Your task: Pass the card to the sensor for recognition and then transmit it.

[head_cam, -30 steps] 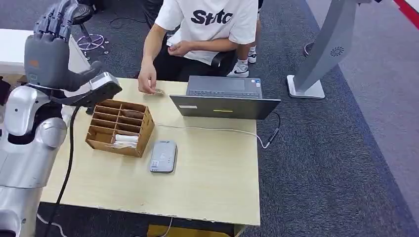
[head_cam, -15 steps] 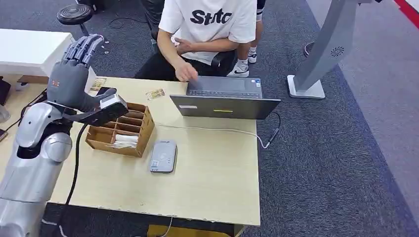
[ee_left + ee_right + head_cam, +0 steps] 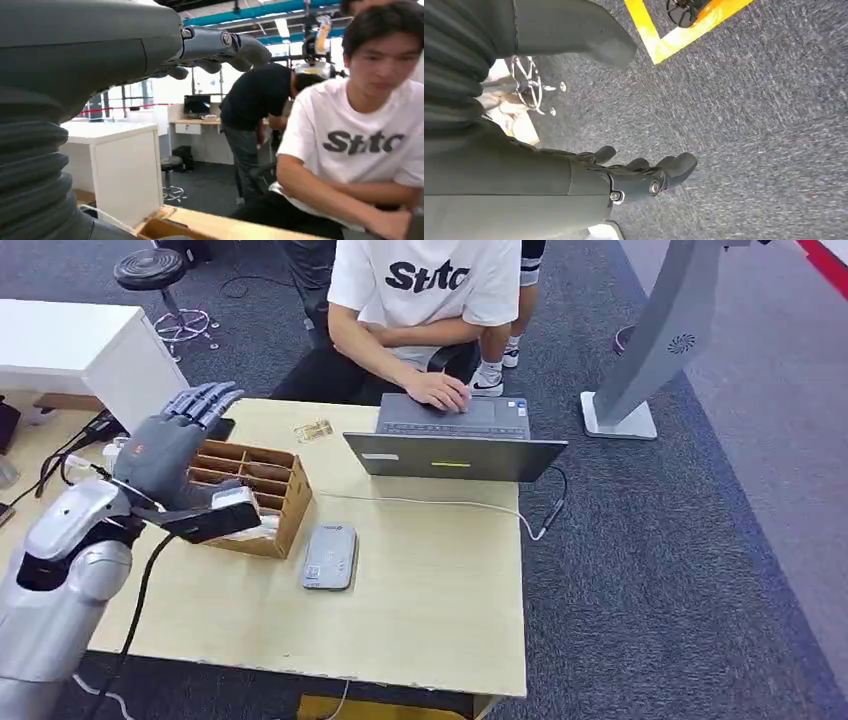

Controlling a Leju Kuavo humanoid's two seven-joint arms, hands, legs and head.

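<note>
Step in hand: reach toward a card — nothing picked up yet. The left robot hand (image 3: 170, 445) hovers over the near-left end of the cardboard sorting box (image 3: 285, 490) on the table (image 3: 420, 600), fingers spread apart and extended, holding nothing; the left wrist view shows the same extended fingers (image 3: 235, 47) with air under them. The right robot hand (image 3: 644, 180) hangs at the side over grey carpet, fingers nearly straight, nothing in them.

Task things: one card (image 3: 314, 430) lies flat on the table's far edge, just beyond the box and left of the laptop (image 3: 455, 440). A pale card-like stack sits in a near compartment of the box, partly hidden by the wrist camera — cannot tell if those are cards. The card reader (image 3: 331, 555), a grey flat pad, lies just beside the box's near-right corner, well apart from the loose card.

A seated person in a white T-shirt has a hand (image 3: 440, 392) on the laptop keyboard.

Judgement: early in the task, no sensing or handover done. Next move calls for lowering the left hand onto a card and pinching its thin edge — hard on a flat surface. Then carry it over the reader and hold it flat and close before passing it on.
</note>
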